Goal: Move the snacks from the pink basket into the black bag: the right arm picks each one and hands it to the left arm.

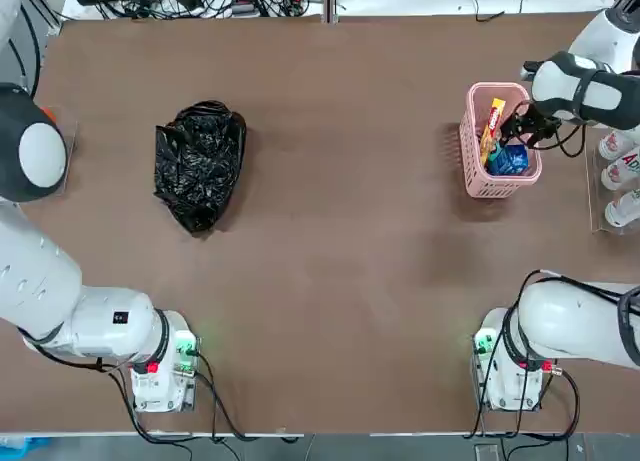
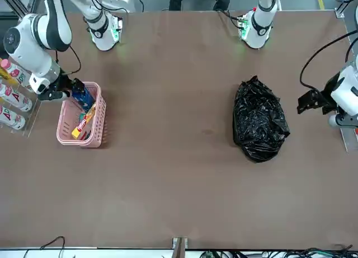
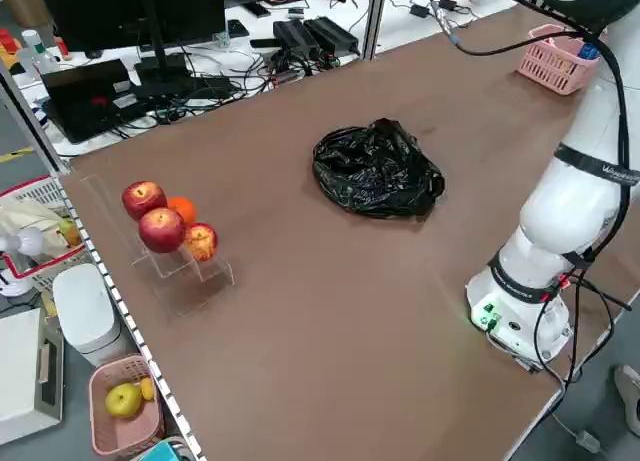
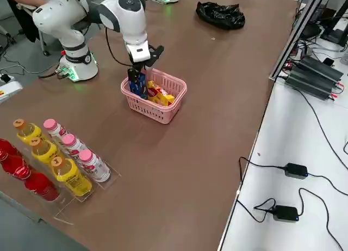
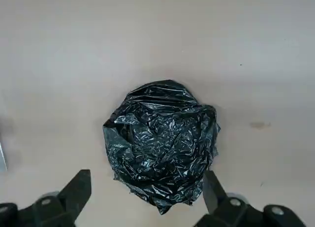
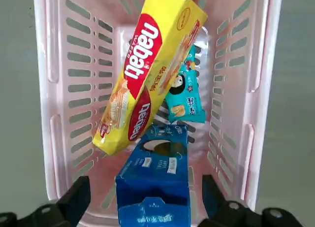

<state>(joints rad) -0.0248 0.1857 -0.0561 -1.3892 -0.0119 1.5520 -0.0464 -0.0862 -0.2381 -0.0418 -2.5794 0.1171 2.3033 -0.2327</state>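
A brown table (image 1: pixel 340 231) fills the room's middle. A clear rack with apples (image 3: pixel 160 226) stands at one edge, a rack of bottles (image 4: pixel 51 161) at another. Cables and power adapters (image 4: pixel 288 169) lie on a white bench beside it.

Table top (image 1: pixel 340 231): matt brown, smooth, laminate-looking, no glare. Black bag (image 5: pixel 161 143): thin plastic film, glossy, heavily crinkled, white highlights on folds. Pink basket (image 6: pixel 256 64): moulded plastic w/ slotted lattice walls, smooth, semi-gloss. Yellow-orange pack (image 6: pixel 147 72): glossy printed wrap w/ slight sheen. Blue pack (image 6: pixel 153 187): looks like printed card, satin. Teal packet (image 6: pixel 184 101): shiny foil-type wrap. Arm shells (image 1: pixel 580 86): smooth white plastic, soft gloss. Gripper fingers (image 6: pixel 74 200): matt black plastic. Bottles (image 4: pixel 70 153): clear plastic, glossy labels.
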